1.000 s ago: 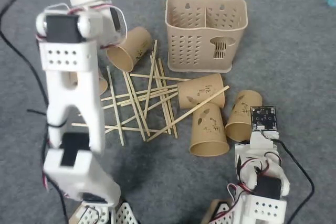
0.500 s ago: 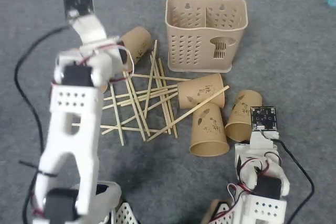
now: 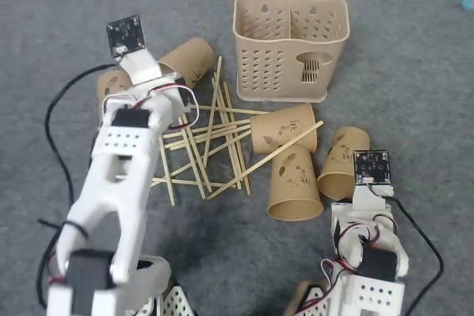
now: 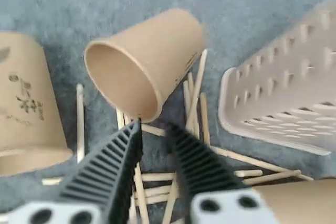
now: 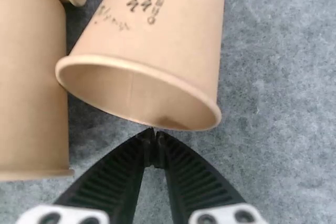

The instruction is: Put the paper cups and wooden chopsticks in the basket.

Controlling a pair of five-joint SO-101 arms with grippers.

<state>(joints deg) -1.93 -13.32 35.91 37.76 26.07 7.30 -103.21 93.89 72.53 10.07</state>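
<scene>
Several brown paper cups and a heap of wooden chopsticks [image 3: 207, 138] lie on grey carpet in front of a beige two-compartment basket [image 3: 290, 46]. My left gripper [image 4: 155, 129] is open by a narrow gap just short of the rim of a cup [image 4: 142, 61] that lies on its side with its mouth toward it; chopsticks [image 4: 197, 93] lie beneath. Beside it is a second cup [image 4: 26, 108]. My right gripper [image 5: 154, 136] is shut on nothing, its tips at the rim of a lying cup [image 5: 157, 51]. Another cup [image 5: 29, 87] is next to that one.
The left arm [image 3: 122, 175] stretches over the left of the carpet and partly covers one cup [image 3: 109, 83]. The right arm [image 3: 368, 257] sits at the near right, in front of two lying cups. A chopstick leans across the cup [image 3: 285, 129] in the middle.
The left arm has come down from high over the table, bringing its gripper low before the cup near the basket. The right arm has kept still.
</scene>
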